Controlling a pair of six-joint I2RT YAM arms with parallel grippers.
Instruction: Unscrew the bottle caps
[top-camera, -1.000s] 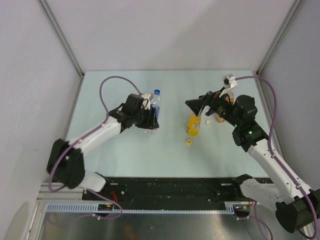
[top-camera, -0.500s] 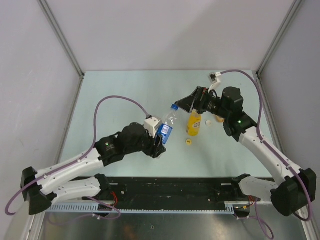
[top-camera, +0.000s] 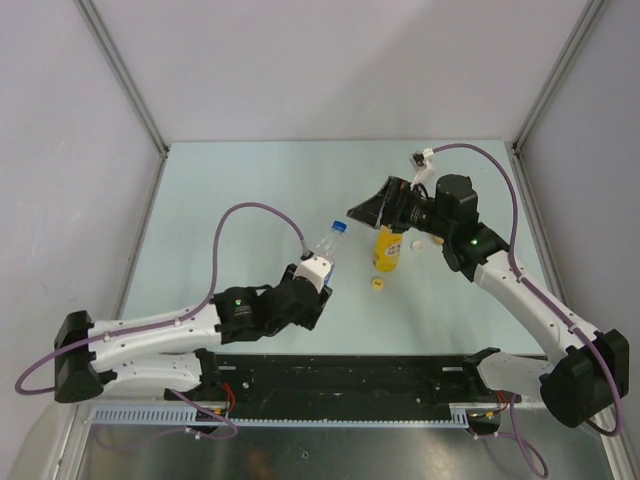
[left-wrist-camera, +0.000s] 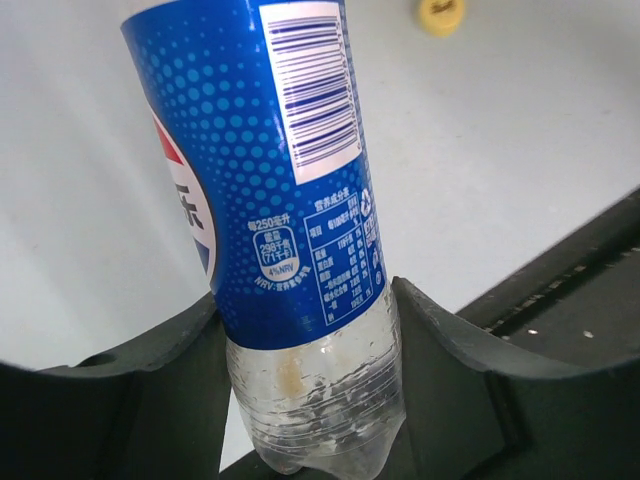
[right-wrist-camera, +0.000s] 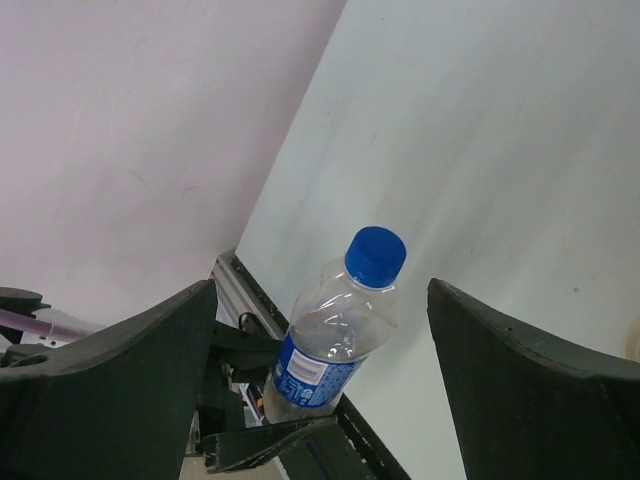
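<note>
left hand (left-wrist-camera: 308, 295) clamped on the clear bottle (top-camera: 322, 258) near its bottom, bottle tilted above the tabletop (top-camera: 250, 180), a bit nearer the robot than before, blue cap (top-camera: 340, 227) on, right hand (right-wrist-camera: 320, 288) wide apart, closer to it now

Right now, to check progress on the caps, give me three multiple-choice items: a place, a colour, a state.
1. Where is the yellow cap relative to the yellow bottle? A screwed on; B on the table beside it; C in a gripper.
2. What colour is the cap on the clear bottle? A white; B blue; C yellow.
3. The right gripper is: A open; B shut on a cap; C shut on a bottle.
B, it lies by the bottle's foot; B, seen in the right wrist view; A, its fingers stand wide apart.
</note>
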